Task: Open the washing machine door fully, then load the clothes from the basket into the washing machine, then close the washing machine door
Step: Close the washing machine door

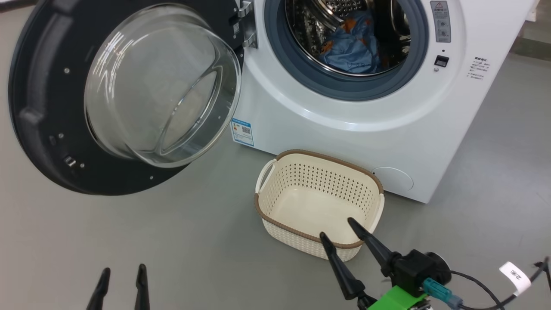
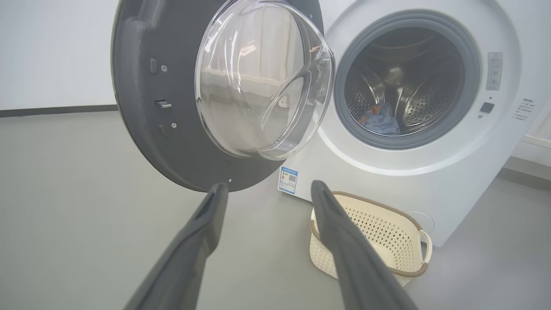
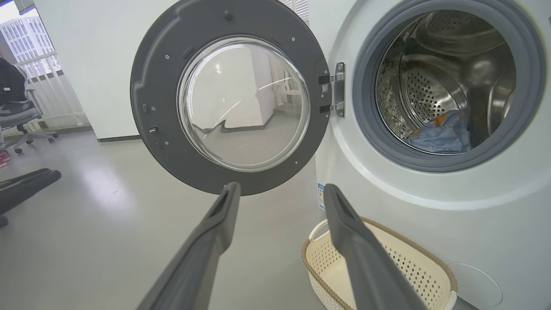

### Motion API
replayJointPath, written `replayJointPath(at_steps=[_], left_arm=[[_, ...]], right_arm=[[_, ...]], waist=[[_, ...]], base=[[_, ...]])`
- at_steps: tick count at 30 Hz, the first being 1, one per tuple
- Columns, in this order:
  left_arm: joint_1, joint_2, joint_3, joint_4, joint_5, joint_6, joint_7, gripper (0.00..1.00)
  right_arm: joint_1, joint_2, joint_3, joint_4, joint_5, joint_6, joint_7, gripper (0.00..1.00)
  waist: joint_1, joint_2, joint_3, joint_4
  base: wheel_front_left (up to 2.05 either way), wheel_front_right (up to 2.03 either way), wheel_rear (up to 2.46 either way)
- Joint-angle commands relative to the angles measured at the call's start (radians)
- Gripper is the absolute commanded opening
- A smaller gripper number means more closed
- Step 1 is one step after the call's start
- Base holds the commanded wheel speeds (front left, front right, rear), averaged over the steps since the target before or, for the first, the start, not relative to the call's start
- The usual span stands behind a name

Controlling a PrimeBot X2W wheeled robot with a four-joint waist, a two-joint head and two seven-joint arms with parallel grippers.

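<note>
The right gripper (image 1: pixel 337 228) has its two dark fingers spread apart with nothing between them. It hovers out in front of the washing machine (image 1: pixel 344 133), tips over the near rim of the basket (image 1: pixel 318 156). The left gripper (image 1: pixel 123 272) is likewise apart and empty, further out from the machine's front, on its hinge side.

The basket sits on the floor just before the machine, below the drum mouth. Its floor looks bare, though the near corner is hidden behind the right fingers, so that part is uncertain. The clothes (image 1: pixel 351 51) lie inside the machine as a blue bundle low in the drum, back from the grey gasket. The washing machine door (image 1: pixel 34 86) hangs swung wide from the machine's hinge side, inner face and glass bowl showing.

Loading looks done, so closing is probably the step in hand. The left arm seems better placed. It should reach round behind the door's free edge and push on the black ring, not the glass. Then it can follow the arc towards the machine and press firmly at the latch side. The right gripper should stay clear of the opening.
</note>
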Motion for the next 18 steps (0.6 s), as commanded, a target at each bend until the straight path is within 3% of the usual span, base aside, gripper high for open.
replayJointPath(at_steps=[1,18], left_arm=[[-0.010,-0.001,0.046,-0.044,-0.002,0.012,-0.006,1.00],[0.012,-0.024,0.030,-0.086,0.017,0.041,-0.006,1.00]], right_arm=[[-0.053,0.003,0.040,-0.011,0.014,0.002,-0.012,1.00],[-0.055,0.003,0.041,0.009,0.002,0.002,-0.012,1.00]], waist=[[-0.0001,0.0000,0.009,0.007],[-0.0001,0.0000,0.009,0.005]], base=[[-0.15,-0.15,-0.15],[-0.16,-0.16,-0.16]])
